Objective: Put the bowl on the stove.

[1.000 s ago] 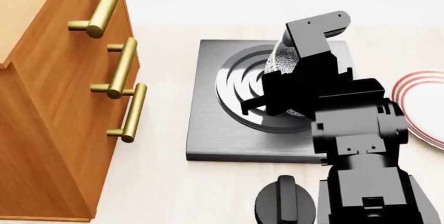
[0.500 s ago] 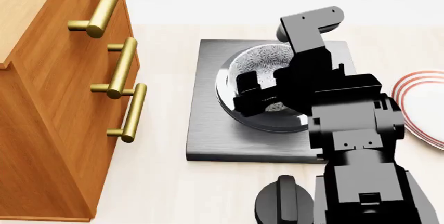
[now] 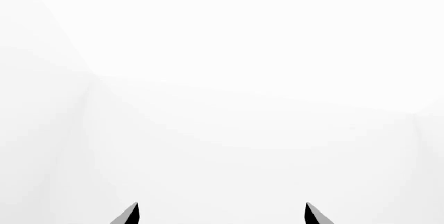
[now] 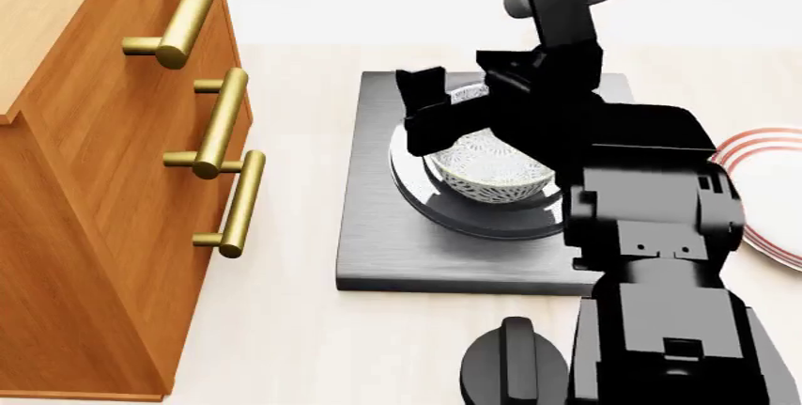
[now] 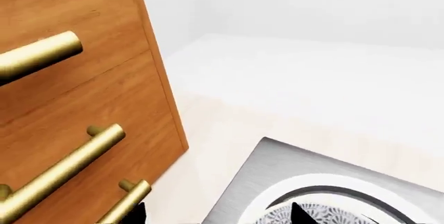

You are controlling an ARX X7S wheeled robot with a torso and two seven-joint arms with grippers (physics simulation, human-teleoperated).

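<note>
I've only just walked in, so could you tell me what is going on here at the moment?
The robot's right gripper is above the speckled bowl, which sits upright on the burner rings of the stove. The jaws look open and clear of the bowl, so it seems released. The left gripper points at a blank white background, holding nothing. A wooden cabinet stands to the left of the stove, a red-rimmed plate lies to its right, and a black knob sits nearer the robot.

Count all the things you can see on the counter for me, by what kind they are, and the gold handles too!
Bowl: 1
Stove: 1
Plate: 1
Black knob: 1
Gold handles: 3
Total: 7
</note>
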